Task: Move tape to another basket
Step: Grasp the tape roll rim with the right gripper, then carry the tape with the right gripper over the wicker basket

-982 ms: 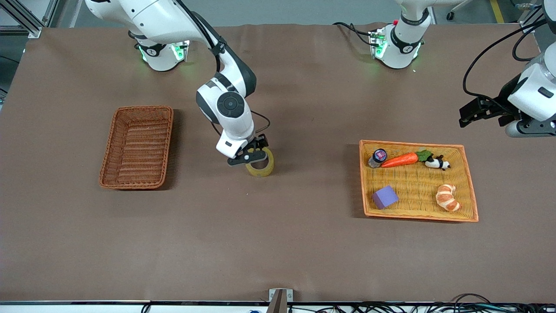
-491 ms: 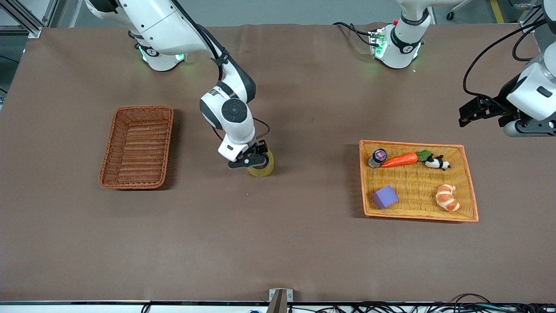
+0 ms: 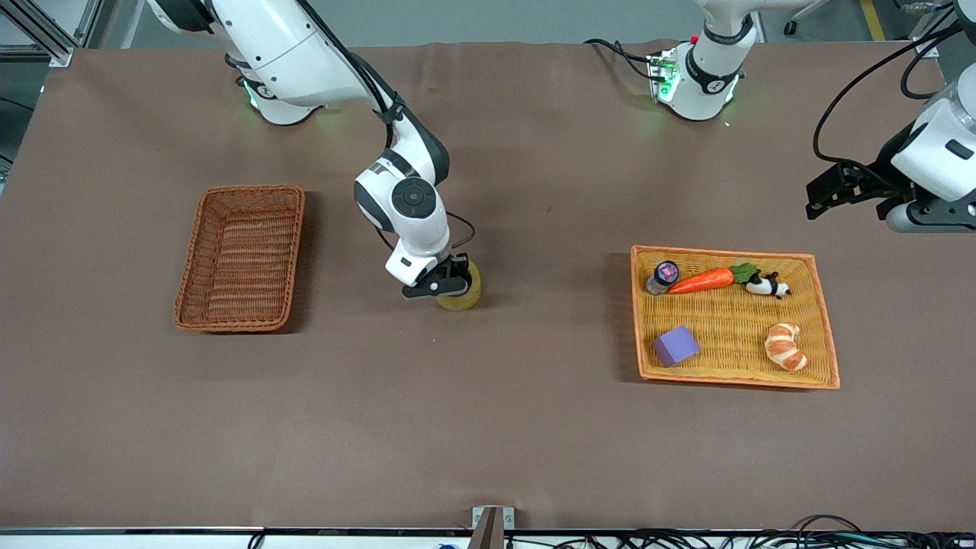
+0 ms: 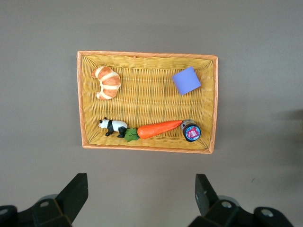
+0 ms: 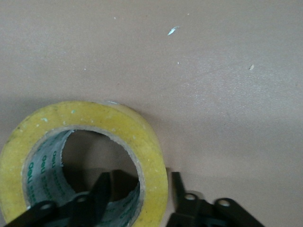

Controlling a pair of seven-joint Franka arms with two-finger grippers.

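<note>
Tape (image 3: 460, 290) lying flat mid-surface, right gripper (image 3: 446, 286) jaws straddling its wall, closing for a lift toward basket (image 3: 240, 258). Left gripper (image 4: 141, 198) waiting, jaws apart, above tray (image 4: 147, 55).

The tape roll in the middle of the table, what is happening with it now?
The right gripper is down on the tape, one finger inside its ring and one outside, straddling the wall. The tape lies on the table, between the empty basket and the yellow tray. The left gripper waits open above the tray's end.
</note>
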